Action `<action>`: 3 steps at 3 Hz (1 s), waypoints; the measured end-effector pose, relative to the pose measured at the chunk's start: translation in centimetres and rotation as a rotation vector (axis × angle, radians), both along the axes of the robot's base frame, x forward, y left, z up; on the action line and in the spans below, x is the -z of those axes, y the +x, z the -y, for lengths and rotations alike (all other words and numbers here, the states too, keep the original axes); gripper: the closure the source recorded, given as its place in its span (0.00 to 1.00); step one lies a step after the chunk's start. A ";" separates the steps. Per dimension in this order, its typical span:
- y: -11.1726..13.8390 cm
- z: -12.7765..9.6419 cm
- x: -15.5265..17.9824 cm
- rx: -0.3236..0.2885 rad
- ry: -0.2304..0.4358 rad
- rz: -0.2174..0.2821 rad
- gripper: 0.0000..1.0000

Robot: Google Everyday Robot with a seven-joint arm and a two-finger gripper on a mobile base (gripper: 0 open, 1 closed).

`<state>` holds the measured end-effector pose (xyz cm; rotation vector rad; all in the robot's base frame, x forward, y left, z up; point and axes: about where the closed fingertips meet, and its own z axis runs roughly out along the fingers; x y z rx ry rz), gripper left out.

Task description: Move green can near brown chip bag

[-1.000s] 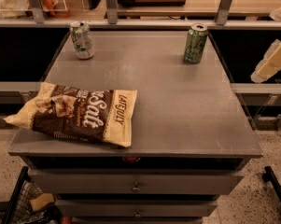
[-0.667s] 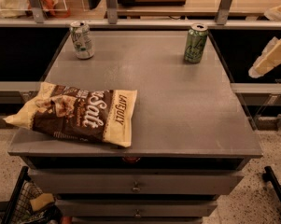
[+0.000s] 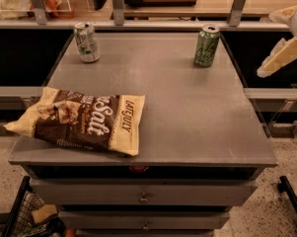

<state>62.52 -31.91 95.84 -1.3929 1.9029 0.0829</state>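
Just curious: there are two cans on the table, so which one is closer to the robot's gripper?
The green can at the back right; the gripper hangs off the table's right edge. The paler can stands back left.

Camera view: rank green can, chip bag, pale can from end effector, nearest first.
The end effector is at the far right of view.
1. light green aluminium can, back right.
2-3. crinkled brown chip bag, front left; pale white-silver can, back left: too close to call.
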 end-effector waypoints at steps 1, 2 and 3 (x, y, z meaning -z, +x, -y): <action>1.0 -1.3 1.4 -0.045 0.081 -0.021 0.00; 3.5 -4.1 4.1 -0.097 0.212 -0.051 0.00; 5.4 -5.8 5.3 -0.087 0.285 -0.048 0.00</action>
